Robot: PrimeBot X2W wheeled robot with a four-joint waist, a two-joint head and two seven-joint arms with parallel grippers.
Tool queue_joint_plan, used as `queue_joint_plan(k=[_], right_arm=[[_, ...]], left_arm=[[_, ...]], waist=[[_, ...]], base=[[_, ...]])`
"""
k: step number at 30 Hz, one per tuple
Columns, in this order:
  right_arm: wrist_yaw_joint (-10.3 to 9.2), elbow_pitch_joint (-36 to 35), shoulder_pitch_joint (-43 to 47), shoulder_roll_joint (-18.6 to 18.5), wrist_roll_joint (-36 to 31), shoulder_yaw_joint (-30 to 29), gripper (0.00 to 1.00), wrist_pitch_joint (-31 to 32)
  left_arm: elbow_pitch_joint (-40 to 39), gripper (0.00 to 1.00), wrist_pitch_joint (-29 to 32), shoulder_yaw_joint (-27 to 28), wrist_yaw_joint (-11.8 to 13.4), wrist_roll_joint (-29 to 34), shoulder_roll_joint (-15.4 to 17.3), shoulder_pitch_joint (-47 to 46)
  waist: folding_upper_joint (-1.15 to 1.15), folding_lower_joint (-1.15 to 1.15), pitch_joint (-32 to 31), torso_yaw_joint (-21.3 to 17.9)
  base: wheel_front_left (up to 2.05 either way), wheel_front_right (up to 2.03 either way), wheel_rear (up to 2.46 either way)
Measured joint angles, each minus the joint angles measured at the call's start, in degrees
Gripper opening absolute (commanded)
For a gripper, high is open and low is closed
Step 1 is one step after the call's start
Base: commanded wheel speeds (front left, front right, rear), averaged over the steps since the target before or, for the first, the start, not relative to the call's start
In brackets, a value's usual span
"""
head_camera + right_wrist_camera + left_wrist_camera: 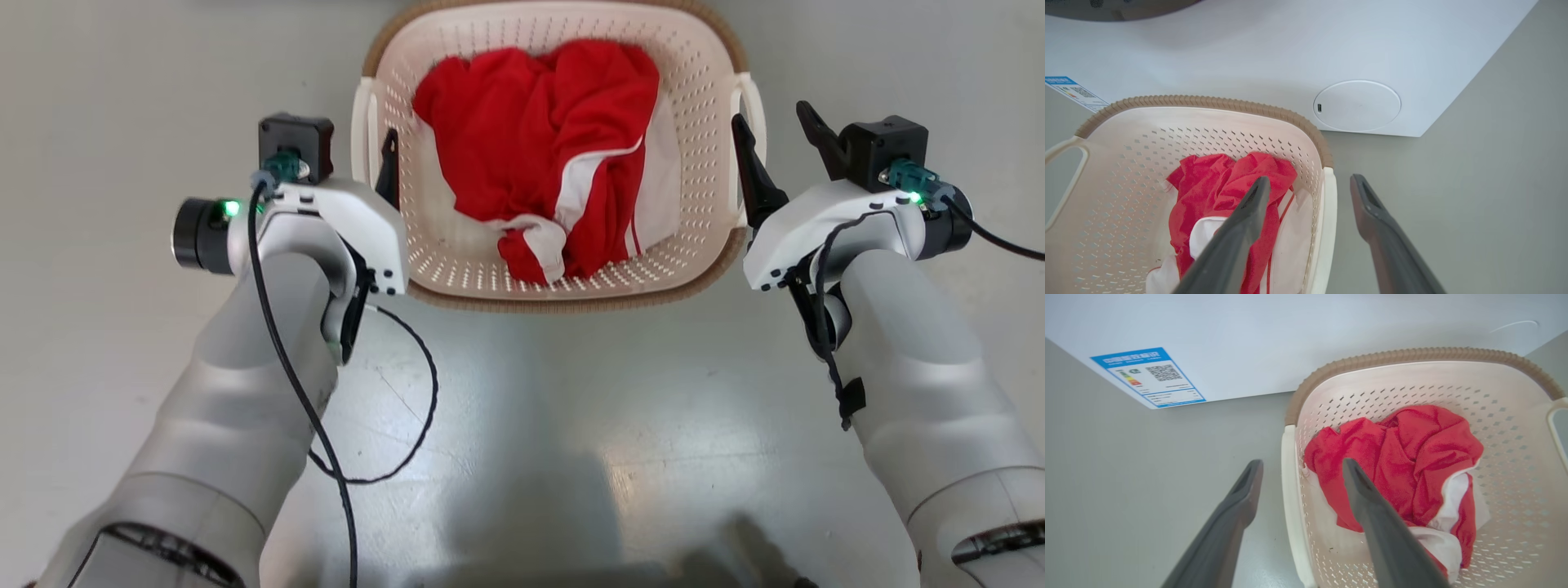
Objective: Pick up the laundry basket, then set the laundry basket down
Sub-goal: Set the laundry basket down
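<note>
From the head camera, the laundry basket (563,304) sits on the grey floor (522,425) at the top middle, with a crumpled red-and-white garment (539,139) lying inside it. The left gripper (363,145) is at the basket's left loop handle (365,114). One dark finger shows just inside the wall, and the other is hidden behind the wrist. The right gripper (771,114) is at the right loop handle (753,94), its fingers spread with one on each side of the loop.

The left wrist camera shows the left fingers (1237,506) held apart and straddling the white handle bar. One finger is outside over the floor and the other is over the garment, and neither is pressed against the plastic. Beyond the brown rim stands a white appliance (1290,330) with a blue-bordered label (1147,375).

The right wrist camera shows the same on the other side: the fingers (1372,220) are apart, with the inner one above the cloth and the outer one over bare floor. The handle bar runs between them, ungripped. A round cover (1357,105) is set low in the appliance front, just behind the basket.
</note>
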Motion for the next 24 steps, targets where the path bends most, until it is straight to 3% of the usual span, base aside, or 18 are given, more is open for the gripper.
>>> queue_joint_plan(k=[7, 24], right_arm=[[0.00, -5.8, 4.8, 0.0, -1.6, -2.3, 1.00, 0.0], [0.00, -18.0, 19.0, 0.4, -5.9, -6.0, 1.00, 0.1]], left_arm=[[-8.4, 1.00, 0.1, 5.4, -0.8, 2.3, 0.3, 6.7], [-18.3, 1.00, 0.1, 18.7, -3.7, 7.6, -0.3, 22.8]], waist=[[0.00, 0.00, -5.9, 0.5], [0.00, 0.00, -23.4, 1.9]], base=[[0.00, 0.00, 0.00], [0.00, 0.00, 0.00]])
